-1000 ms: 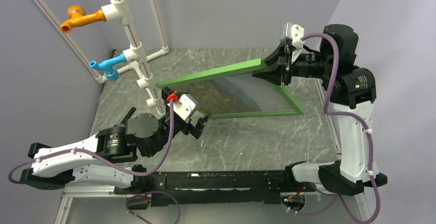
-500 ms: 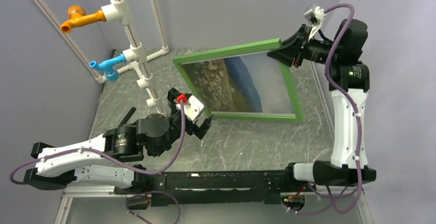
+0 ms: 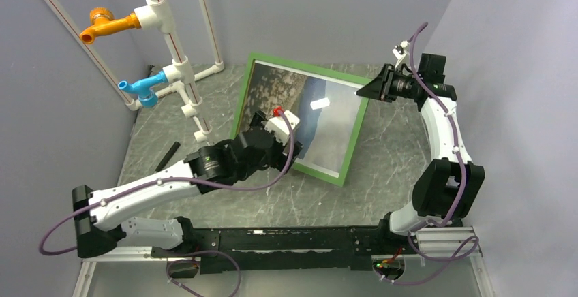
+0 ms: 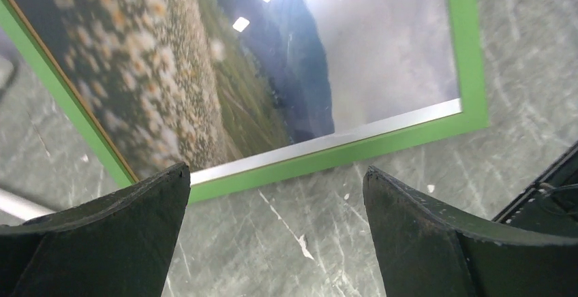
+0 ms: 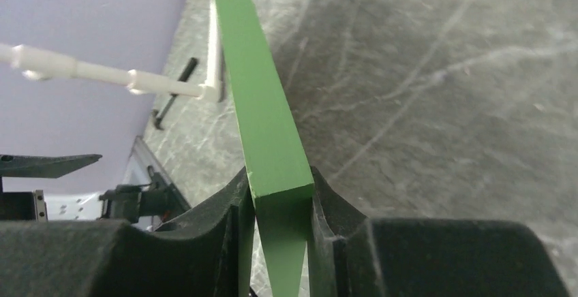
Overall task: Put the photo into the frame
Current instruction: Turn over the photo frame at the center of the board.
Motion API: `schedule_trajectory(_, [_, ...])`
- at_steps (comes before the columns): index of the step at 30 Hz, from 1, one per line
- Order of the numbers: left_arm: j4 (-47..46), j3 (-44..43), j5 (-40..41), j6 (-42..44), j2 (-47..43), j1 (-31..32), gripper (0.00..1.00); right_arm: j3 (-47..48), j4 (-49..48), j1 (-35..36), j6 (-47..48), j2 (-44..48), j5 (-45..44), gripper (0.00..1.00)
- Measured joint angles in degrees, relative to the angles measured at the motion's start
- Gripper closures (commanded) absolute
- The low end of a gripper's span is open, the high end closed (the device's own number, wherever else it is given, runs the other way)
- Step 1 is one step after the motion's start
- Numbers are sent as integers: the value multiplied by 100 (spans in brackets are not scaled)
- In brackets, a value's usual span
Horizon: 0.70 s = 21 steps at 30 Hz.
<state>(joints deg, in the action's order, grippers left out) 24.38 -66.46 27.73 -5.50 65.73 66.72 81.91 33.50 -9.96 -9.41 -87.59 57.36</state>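
Grey marbled tabletop (image 3: 388, 161) lies under the large green-edged rectangular picture frame (image 3: 354, 140), which is tilted with the flowery meadow paper photo (image 3: 320, 127) inside. Right gripper (image 5: 279, 188) pinches 1 frame corner; left gripper (image 4: 276, 181) hovers beside its near edge, jaws spread wide.

- Left arm (image 3: 143, 191): white shells, black cylindrical joints, a purple cable (image 3: 294, 144) running from a red cap (image 3: 277, 111).
- Right arm (image 3: 443, 130): likewise white shells, black joints, purple cabling.
- Left gripper (image 4: 276, 173): matte black, grainy wedge fingers.
- Black base rail (image 3: 286, 239) at 6 o'clock.
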Motion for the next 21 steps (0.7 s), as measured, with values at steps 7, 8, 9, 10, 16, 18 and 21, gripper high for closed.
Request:
schedule_trajectory(7, [-17,310,-866,-450,605,-968,1,-1080,-496,17,-361,-4,-1375,100])
schedule_trajectory(8, [-15,323,-966,-490,680,-1040,1,-1375,-704,17,-479,-4,-1543,100])
schedule_trajectory(9, [-11,326,-1038,-527,754,-1088,1,-1709,-907,13,-603,-4,-1707,100])
schedule_trajectory(10, [-13,326,-1104,-557,822,-1121,1,-1996,-1069,11,-778,-9,-1810,100])
schedule_trajectory(16, [9,363,-1342,-734,1012,-1231,1,-2651,-1388,-52,-1316,-203,-2393,100])
schedule_trajectory(18, [-11,415,-1392,-785,1012,-1255,1,-2730,-1504,-74,-1381,-267,-2505,91])
schedule_trajectory(21, [-9,509,-1443,-883,1012,-1281,1,-2817,-1604,-120,-1440,-365,-2590,80])
